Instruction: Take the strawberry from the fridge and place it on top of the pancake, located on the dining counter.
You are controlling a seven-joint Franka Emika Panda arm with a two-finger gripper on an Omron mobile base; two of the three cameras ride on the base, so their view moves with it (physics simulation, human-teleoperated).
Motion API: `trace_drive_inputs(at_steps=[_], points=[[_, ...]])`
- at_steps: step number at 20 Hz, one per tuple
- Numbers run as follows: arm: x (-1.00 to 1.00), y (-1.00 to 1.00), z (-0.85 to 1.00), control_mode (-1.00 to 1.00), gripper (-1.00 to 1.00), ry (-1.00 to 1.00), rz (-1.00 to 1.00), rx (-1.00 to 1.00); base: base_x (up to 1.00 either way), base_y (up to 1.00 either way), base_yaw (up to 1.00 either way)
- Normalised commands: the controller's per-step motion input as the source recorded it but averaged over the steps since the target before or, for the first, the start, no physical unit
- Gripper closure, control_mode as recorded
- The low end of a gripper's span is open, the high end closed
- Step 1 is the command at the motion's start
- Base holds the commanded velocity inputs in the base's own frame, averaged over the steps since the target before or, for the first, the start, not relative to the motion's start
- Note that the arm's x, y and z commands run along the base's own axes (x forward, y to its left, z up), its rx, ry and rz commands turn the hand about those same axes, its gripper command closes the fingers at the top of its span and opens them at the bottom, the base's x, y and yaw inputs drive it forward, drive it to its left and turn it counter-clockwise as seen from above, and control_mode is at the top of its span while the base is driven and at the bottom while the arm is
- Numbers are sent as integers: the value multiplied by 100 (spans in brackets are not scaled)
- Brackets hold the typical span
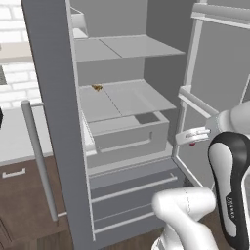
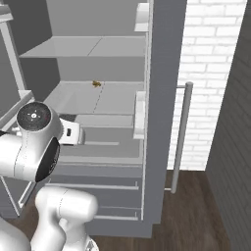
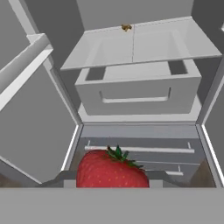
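Strawberry [image 3: 112, 169], small, bright red and green-capped, sits clamped in my white two-finger hand [image 1: 194, 139], clear of the tall matte grey fridge [image 1: 124, 97] whose open shelves lie straight ahead, so I judge the pancake desk lies away behind me.

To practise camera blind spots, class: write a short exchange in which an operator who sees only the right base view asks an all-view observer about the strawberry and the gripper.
Operator: Is the strawberry held?
Observer: Yes. In the hand view the strawberry sits between the fingertips, green cap up.
Operator: Where is the gripper?
Observer: In the left base view the gripper hangs in front of the fridge, close to an open door, about level with the inner drawer.
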Motion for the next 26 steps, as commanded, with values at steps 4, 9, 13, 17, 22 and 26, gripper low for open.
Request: trace_drive_inputs(at_steps=[4, 9, 13, 17, 22, 26], points=[[0, 0, 0, 100, 100, 0, 0, 0, -71, -11, 3], [0, 0, 0, 100, 100, 0, 0, 0, -62, -7, 5], [0, 0, 0, 100, 100, 0, 0, 0, -57, 0, 16], [0, 0, 0, 100, 100, 0, 0, 0, -61, 0, 18], [0, 0, 0, 100, 100, 0, 0, 0, -30, 0, 40], [0, 0, 0, 100, 100, 0, 0, 0, -10, 0, 55]])
